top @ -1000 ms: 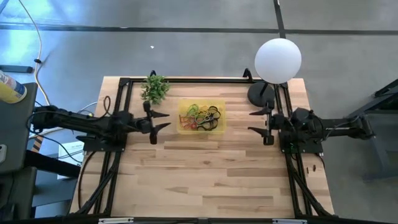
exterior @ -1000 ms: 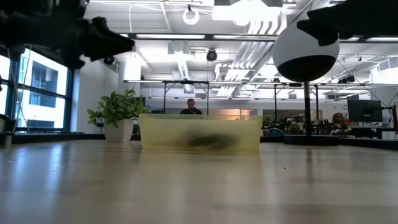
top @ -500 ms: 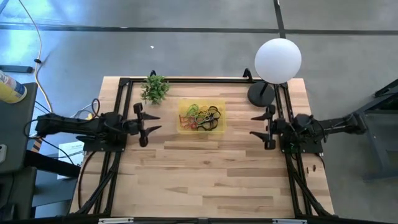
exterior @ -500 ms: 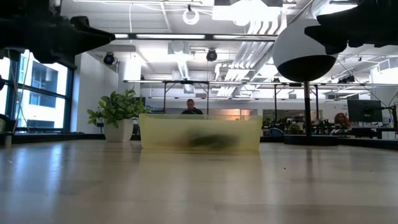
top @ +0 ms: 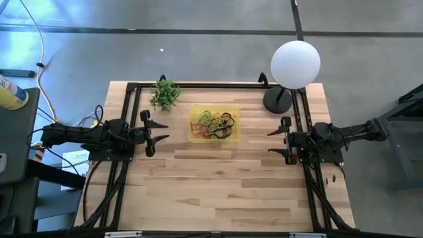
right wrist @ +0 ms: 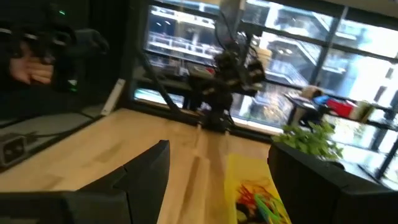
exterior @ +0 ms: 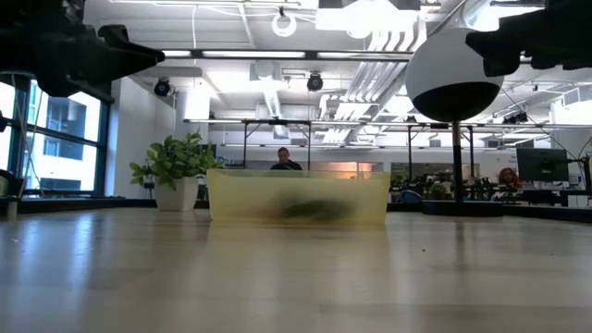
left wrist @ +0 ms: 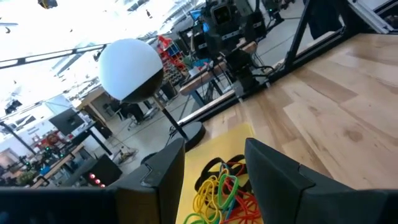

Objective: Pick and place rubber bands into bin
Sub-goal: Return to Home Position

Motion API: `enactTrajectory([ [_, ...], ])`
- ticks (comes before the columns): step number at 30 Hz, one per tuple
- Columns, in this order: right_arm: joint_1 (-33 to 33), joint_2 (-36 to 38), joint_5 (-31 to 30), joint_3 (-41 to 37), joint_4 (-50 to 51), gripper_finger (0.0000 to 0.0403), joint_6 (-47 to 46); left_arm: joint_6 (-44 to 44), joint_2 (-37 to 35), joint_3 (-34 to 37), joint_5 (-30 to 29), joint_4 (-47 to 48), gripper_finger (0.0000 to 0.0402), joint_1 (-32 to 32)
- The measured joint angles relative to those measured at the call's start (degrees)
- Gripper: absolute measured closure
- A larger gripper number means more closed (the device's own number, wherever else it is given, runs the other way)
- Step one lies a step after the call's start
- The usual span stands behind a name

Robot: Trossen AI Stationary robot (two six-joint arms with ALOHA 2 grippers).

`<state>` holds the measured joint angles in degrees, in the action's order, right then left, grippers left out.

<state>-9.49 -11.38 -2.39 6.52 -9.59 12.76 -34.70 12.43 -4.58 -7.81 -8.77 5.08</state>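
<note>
The wooden bench fills the middle of the high view. No loose band shows on its boards, nor on the foreground planks in the low view, though a thin loop could be too small to make out there.

The bin stands in the upper centre of the bench, well apart from both arms. The left pincer hangs at the left edge of the bench, level with the bin, fingers spread and empty. The right pincer is at the right edge, a little lower in the frame, also spread with nothing between its fingers.

The rubber bands lie heaped inside the bin in a tangle of green, yellow, red and black. The left wrist view shows the same pile on the yellow floor.

Judging from this, the picking looks finished. All that seems left is for both arms to settle at their rest poses by the bench sides.
</note>
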Motion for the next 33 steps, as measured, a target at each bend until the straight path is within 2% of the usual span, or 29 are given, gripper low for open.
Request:
enactTrajectory([
  [6,4.0,3.9,7.0,-0.6,3.2,0.0143,-0.5,-1.0,-0.5,1.3,2.7,-0.2,0.0245,0.0],
  [9,4.0,7.0,4.7,-3.5,1.9,0.0143,-0.6,0.4,-2.2,4.0,2.8,-1.0,0.0245,0.0],
  [12,4.0,10.6,-0.3,-5.9,2.7,0.0143,-1.4,1.5,-4.5,4.1,2.7,1.4,0.0245,-0.3],
  [14,4.0,11.3,-1.3,-5.9,4.0,0.0143,-1.8,1.0,-6.0,4.1,2.5,1.7,0.0245,-1.2],
  [19,4.3,11.1,-1.2,-6.0,4.8,0.0143,-0.5,-2.3,-10.7,4.0,-1.9,6.7,0.0245,-3.8],
  [24,6.1,11.0,-0.2,-6.0,7.8,0.0143,-1.4,-6.6,-11.1,4.0,1.2,7.2,0.0245,-6.4],
  [33,10.2,11.2,3.0,-6.0,8.3,0.0143,-2.4,-6.7,-9.4,4.0,2.0,7.1,0.0245,-7.0],
])
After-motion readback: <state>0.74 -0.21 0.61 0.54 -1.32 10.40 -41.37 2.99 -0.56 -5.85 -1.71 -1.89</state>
